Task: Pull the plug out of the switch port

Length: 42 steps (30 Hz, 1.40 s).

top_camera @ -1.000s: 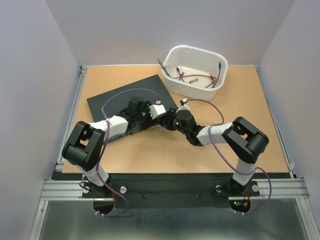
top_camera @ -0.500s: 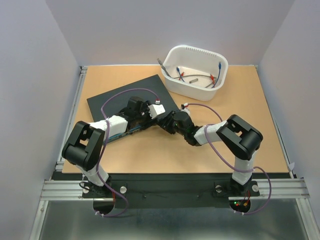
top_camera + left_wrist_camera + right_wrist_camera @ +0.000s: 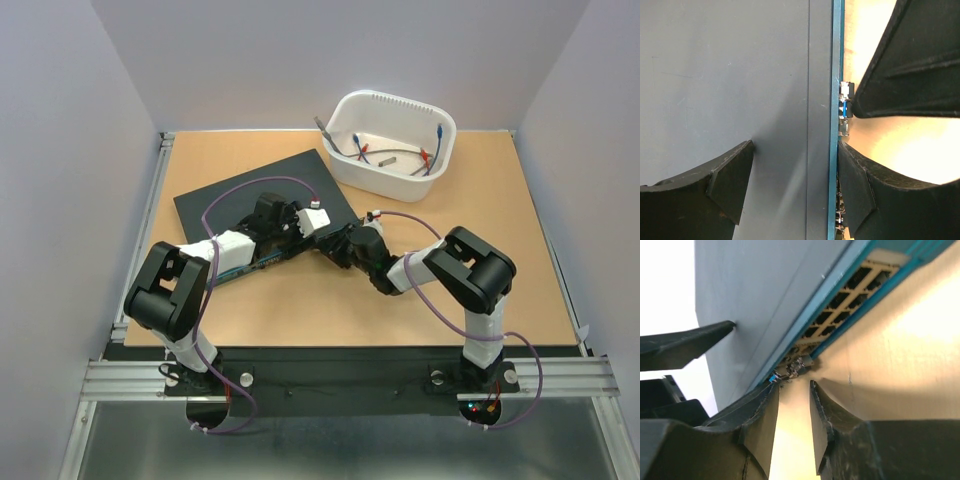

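On the left of the table [image 3: 500, 220] we see the switch [image 3: 300, 170]; the left gripper [image 3: 794, 147], jaws apart, straddles its blue edge beside the plug [image 3: 790, 369]. The right gripper [image 3: 792, 387], jaws slightly apart, points at the plug. Far right, a white tub [image 3: 385, 178] holds cables [image 3: 345, 150].

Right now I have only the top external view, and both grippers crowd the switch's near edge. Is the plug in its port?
Observer: Yes; the left wrist view shows a small plug seated in the switch's blue edge.
Operator: Is the right gripper shut on it?
Observer: No; the right wrist view shows the right gripper narrowly open, the plug just ahead of its fingertips.
Operator: And the left gripper?
Observer: Open, one finger over the switch's top, the other beyond its port edge.
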Tool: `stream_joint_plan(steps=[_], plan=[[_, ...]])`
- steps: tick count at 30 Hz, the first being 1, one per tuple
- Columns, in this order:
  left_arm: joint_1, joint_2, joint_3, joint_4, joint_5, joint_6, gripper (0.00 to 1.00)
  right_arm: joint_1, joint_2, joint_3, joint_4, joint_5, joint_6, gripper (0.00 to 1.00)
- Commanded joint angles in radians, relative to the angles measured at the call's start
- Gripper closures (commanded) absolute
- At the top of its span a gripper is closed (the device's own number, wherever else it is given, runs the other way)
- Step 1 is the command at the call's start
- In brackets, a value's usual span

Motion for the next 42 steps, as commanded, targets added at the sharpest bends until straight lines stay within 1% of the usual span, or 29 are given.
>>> stream_joint_plan(steps=[1,6,15,30,35,42], plan=[[0.018,0.052,0.007,0.005,-0.025,-0.033,0.25,-0.007,-0.001,-0.016,0.123,0.014,0.012,0.64],[0.018,0.058,0.008,0.005,-0.023,-0.033,0.25,-0.009,0.0,-0.036,0.159,0.022,0.025,0.65],[0.018,0.06,0.01,0.005,-0.028,-0.038,0.25,-0.02,0.034,-0.007,0.2,-0.006,0.019,0.67],[0.018,0.061,0.013,0.004,-0.031,-0.044,0.25,-0.027,0.081,0.028,0.209,-0.024,0.038,0.68],[0.018,0.063,0.015,0.002,-0.029,-0.041,0.25,-0.027,0.058,-0.001,0.211,-0.026,0.036,0.72],[0.018,0.067,0.019,-0.001,-0.031,-0.041,0.25,-0.027,0.032,-0.03,0.212,-0.031,0.036,0.72]])
